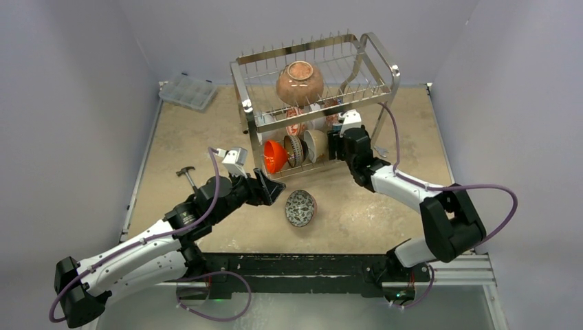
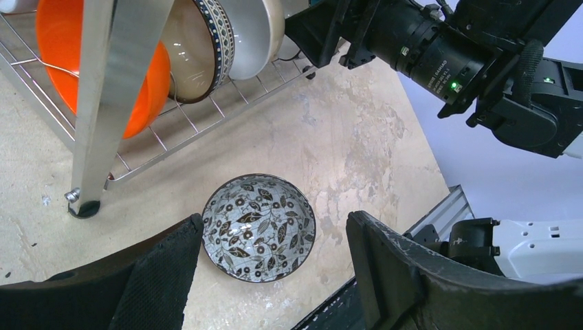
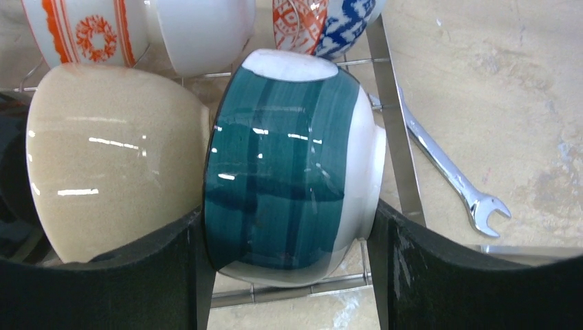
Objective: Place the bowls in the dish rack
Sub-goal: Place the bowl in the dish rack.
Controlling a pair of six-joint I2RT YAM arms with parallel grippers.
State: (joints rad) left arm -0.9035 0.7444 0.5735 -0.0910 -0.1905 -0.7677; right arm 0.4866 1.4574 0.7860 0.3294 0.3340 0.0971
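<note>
Presently on hand: lower-tier loading.

Item 1, dish rack (image 1: 375, 69): stands at 12 o'clock on the tabletop (image 1: 399, 206). The upper tier carries a brown bowl (image 1: 300, 82). The lower tier carries an orange bowl (image 1: 274, 156) and several others on edge.

Item 2, teal bowl (image 3: 282, 179): on the lower tier at the rack's 3 o'clock end, tipped on its side and touching a beige bowl (image 3: 110, 158) at its 9 o'clock. The right end effector (image 3: 287, 216) is clamped across it, with a finger against each flank.

Item 3, patterned bowl (image 2: 258, 228): upright on the tabletop at the rack's 6 o'clock, apart from the rack. The left end effector (image 2: 271, 230) hovers over it, fingers spread, carrying nothing.

Handling note, judged: the teal bowl looks nearly seated.
- Before letting go, check that its lower edge rests on the wires and that it leans on the beige neighbour.
- Then part the fingers slowly and back out toward 4 o'clock, clear of the rack's upright.
- For the patterned bowl, put one finger inside the rim and one outside. Glazed ceramic may slip, so grip low on the wall.

Sundries: wrench (image 3: 454, 185) just beside the rack; hammer (image 1: 187, 175) at 9 o'clock.
</note>
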